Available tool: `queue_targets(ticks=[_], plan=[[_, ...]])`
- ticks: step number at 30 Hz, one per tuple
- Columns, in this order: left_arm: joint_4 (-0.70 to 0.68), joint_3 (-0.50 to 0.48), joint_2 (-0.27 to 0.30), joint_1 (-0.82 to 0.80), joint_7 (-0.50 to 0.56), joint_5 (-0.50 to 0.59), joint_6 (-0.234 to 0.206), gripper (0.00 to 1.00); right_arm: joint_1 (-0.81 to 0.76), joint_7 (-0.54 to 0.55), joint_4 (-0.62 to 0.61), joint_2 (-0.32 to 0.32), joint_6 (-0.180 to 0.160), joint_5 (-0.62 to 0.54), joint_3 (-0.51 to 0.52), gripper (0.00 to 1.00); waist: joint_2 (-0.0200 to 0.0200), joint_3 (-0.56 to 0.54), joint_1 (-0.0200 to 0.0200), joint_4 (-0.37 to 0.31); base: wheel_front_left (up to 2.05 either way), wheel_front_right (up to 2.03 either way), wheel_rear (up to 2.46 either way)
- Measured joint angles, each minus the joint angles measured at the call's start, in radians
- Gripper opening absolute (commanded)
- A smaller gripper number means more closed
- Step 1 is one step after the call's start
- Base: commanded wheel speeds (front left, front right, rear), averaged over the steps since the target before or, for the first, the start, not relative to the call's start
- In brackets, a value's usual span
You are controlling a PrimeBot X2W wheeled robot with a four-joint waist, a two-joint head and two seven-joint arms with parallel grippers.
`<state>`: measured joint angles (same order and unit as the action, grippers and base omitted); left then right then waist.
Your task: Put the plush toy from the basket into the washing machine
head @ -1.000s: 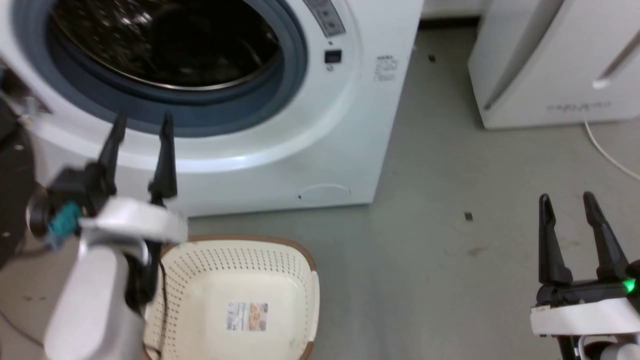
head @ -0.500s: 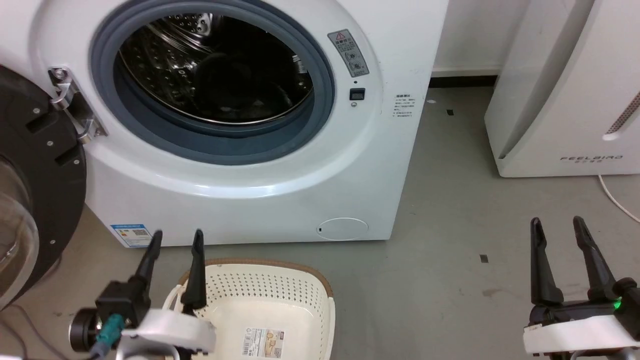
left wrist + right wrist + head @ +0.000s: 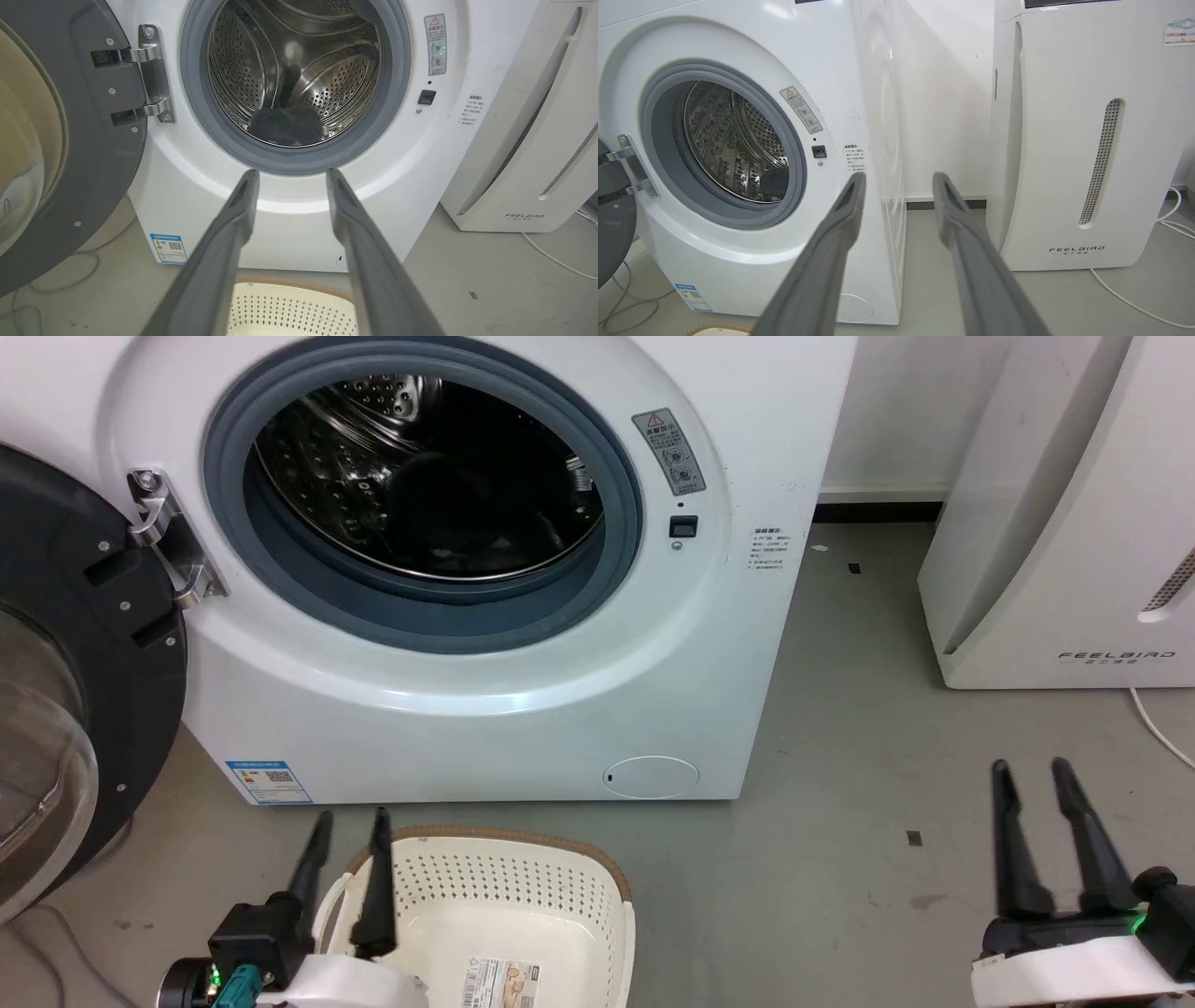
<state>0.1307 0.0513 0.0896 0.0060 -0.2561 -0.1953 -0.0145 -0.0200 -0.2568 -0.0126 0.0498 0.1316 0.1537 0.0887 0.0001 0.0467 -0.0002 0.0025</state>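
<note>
Broadly, the washing machine [image 3: 485,709] stands with its black-framed door [image 3: 56,709] swung wide to the robot's left, leaving the steel drum [image 3: 327,84] exposed behind the grey ring. Below it on the floor sits the basket [image 3: 523,887], and the part of its bottom in view carries a paper label [image 3: 495,980] and no toy. A dark, soft-edged lump lies low in the drum, near the front lip. I take it for the plush toy [image 3: 286,126], though it is too dim to make out white patches. Such a toy probably handles light and limp: the fur compresses and nothing breaks, but it sags and could slide from 2 thin fingers. A pinch across the thick middle of the body seems safer than an ear or limb. The left end effector [image 3: 352,815] hovers by the basket's left edge, fingers parted and empty. The right end effector [image 3: 1030,765] hangs well apart over the floor, likewise spread and holding nothing.
</note>
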Motion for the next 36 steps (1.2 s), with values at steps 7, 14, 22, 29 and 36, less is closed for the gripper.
queue_targets(ticks=[7, 14, 22, 29, 36], plan=[[0.0, 0.001, -0.001, 0.0, 0.004, 0.0, 0.0, 0.0, 0.0, 0.002, 0.0, 0.0, 0.0, -0.002, -0.001, 0.0, 0.0, -0.001, 0.0001, 0.0, 0.0, 0.0, 0.0], [-0.003, 0.0, -0.003, 0.0, 0.019, 0.01, 0.0, 0.0, 0.0, 0.018, 0.0, 0.0, 0.0, -0.005, -0.004, 0.0, 0.0, -0.004, 0.0001, 0.0, 0.0, 0.0, 0.0], [-0.012, -0.002, -0.005, 0.0, 0.036, 0.02, 0.0, 0.0, 0.0, 0.035, 0.0, 0.0, 0.0, -0.014, -0.01, 0.0, 0.0, -0.007, 0.0002, 0.0, 0.0, 0.0, 0.0], [-0.021, -0.005, -0.008, 0.0, 0.053, 0.035, 0.0, 0.0, 0.001, 0.053, 0.001, 0.0, 0.0, -0.023, -0.016, 0.0, 0.0, -0.01, 0.0002, 0.0, 0.0, 0.0, 0.0], [-0.029, -0.007, -0.01, 0.0, 0.066, 0.044, 0.0, 0.0, 0.001, 0.067, 0.001, 0.0, 0.0, -0.032, -0.022, 0.0, 0.0, -0.013, 0.0002, -0.001, 0.0, 0.0, 0.0]])
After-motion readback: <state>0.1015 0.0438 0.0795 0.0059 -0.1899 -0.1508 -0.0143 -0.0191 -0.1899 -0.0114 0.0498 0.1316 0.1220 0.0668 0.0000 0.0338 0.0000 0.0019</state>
